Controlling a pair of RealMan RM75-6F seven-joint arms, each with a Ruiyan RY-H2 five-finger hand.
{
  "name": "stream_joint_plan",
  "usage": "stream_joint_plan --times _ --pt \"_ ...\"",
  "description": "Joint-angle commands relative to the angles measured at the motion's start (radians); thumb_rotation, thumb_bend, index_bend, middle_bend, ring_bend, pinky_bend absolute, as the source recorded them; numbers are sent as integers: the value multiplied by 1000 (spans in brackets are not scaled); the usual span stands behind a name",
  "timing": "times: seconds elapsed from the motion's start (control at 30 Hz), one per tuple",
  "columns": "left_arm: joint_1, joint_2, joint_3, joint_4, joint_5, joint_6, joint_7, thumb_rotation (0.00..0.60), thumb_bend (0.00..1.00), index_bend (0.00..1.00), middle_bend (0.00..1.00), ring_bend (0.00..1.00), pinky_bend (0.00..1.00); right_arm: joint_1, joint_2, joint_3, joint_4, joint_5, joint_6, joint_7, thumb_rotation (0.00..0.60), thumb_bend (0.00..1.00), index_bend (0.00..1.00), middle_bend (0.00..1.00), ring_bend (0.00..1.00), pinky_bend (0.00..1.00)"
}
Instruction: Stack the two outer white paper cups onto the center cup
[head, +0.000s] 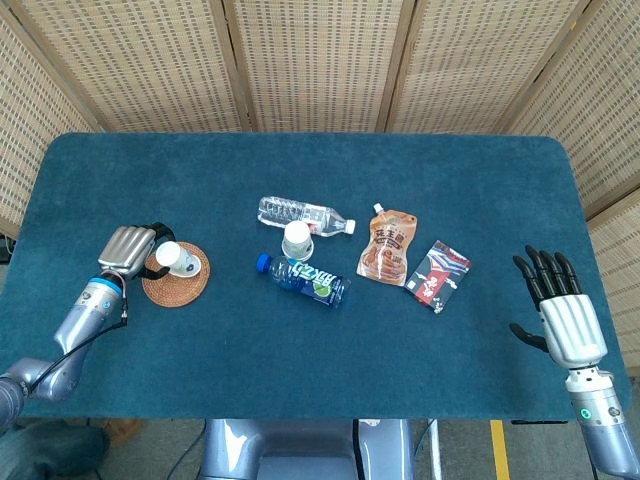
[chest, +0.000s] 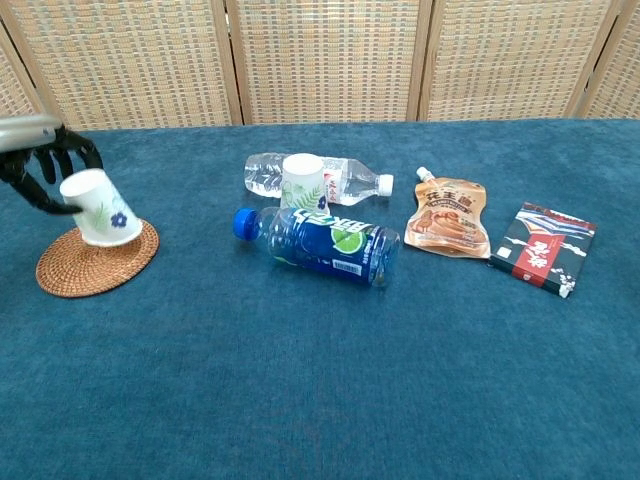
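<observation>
Your left hand (head: 128, 247) gripped the white paper cup with the blue flower print (chest: 100, 208), its dark fingers (chest: 42, 170) wrapped round the closed base end; the cup was tilted, rim pointing down and to the right, and appeared to be raised just clear of the round woven rattan coaster (chest: 95, 262), though contact at the rim could not be ruled out from these views. The second white paper cup with a green leaf print (chest: 303, 182) stood inverted at the table's centre, between the clear plastic water bottle lying on its side (head: 305, 215) behind it and the blue-capped lime drink bottle lying on its side (chest: 318, 246) in front, touching or nearly touching both. The orange spouted drink pouch (chest: 446, 217) and the dark red-and-white snack packet (chest: 544, 247) lay flat further right on the blue felt table (head: 300, 340). Your right hand (head: 560, 312) hovered near the table's right edge, palm down, fingers straight and slightly spread, holding nothing.
</observation>
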Motion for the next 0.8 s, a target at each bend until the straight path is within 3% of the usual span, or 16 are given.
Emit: stream_joint_plan --times 0.03,0.17,0.37,0.53,0.8 --pt "-22 34 -41 -48 18 30 -20 600 330 505 335 389 382 -4 2 5 -3 -6 -3 1 600 0 69 0 0 0" --pt "-78 70 -96 -123 7 15 -5 600 325 498 335 389 383 -8 3 14 -8 -17 -9 3 600 0 72 0 0 0" --pt "-212 63 -178 -170 -122 -70 99 600 318 492 335 389 382 -15 4 27 -8 -25 -20 4 600 0 77 0 0 0" --pt "-337 -20 -193 -118 -236 -119 225 600 307 491 335 389 382 -21 8 40 -3 -13 -38 23 600 0 80 0 0 0" --pt "-403 -69 -171 -117 -346 -103 315 600 305 486 333 388 376 -30 19 57 -2 -10 -47 58 600 0 84 0 0 0"
